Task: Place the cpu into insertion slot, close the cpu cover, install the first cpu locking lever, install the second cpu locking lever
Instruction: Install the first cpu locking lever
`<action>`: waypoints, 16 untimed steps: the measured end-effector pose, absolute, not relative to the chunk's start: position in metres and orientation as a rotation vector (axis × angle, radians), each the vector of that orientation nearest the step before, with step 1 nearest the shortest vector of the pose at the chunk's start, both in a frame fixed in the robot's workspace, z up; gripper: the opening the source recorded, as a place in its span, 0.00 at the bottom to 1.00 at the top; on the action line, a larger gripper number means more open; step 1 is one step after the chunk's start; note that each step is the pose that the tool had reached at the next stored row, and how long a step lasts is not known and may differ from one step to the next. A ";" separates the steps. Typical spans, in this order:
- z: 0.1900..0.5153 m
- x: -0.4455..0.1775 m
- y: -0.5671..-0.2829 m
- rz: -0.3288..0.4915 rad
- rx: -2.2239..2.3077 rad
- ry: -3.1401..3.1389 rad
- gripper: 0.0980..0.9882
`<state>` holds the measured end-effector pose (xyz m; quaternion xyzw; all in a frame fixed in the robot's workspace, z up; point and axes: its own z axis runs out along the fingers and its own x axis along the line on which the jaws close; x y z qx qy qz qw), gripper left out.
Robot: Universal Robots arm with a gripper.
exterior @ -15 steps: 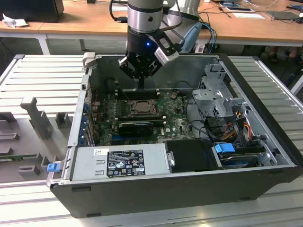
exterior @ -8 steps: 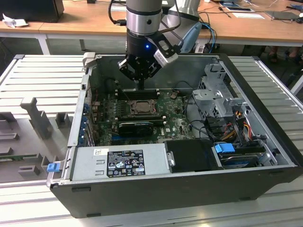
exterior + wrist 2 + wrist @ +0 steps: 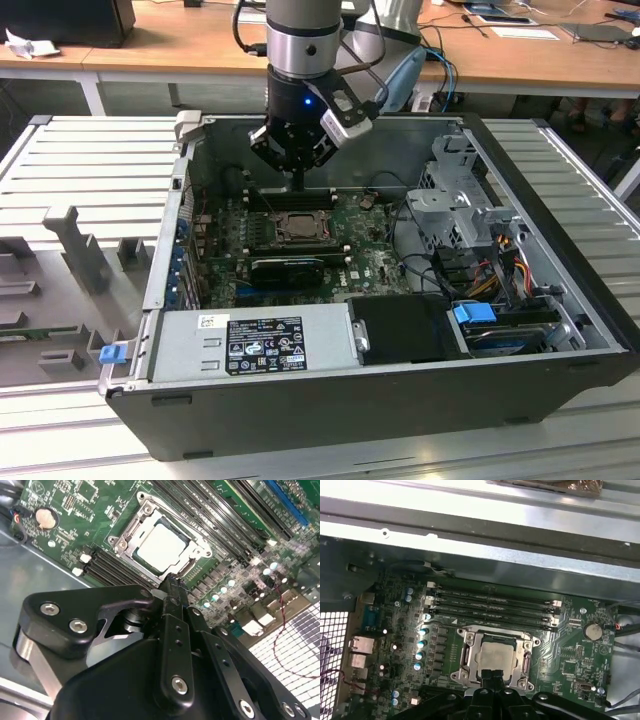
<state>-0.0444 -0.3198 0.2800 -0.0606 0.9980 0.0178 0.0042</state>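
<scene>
The cpu (image 3: 162, 547) lies flat in the insertion slot (image 3: 536, 642), its pale silvery face up, on the green motherboard inside the open computer case. The cpu cover (image 3: 470, 652) lies down around it, and the chip shows through its square window. My gripper (image 3: 172, 580) hangs just above the socket's edge with its black fingers pressed together and nothing between them. In the exterior view the gripper (image 3: 298, 185) points straight down over the cpu (image 3: 297, 228). In the first wrist view the fingertips (image 3: 494, 674) overlap the near edge of the cover.
Long black memory slots (image 3: 490, 607) run beside the socket. A coin battery (image 3: 593, 631) sits on the board. The case walls (image 3: 170, 230) ring the board; a power supply (image 3: 250, 340), drive cage (image 3: 460, 200) and cables (image 3: 500, 260) crowd the exterior view's right and front.
</scene>
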 end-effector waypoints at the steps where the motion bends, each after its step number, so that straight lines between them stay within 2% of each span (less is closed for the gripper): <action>1: 0.280 -0.044 -0.320 0.056 -0.163 3.128 0.01; 7: 0.278 -0.044 -0.320 0.055 0.040 3.130 0.01; 16: 0.274 -0.068 -0.320 0.058 0.064 3.129 0.01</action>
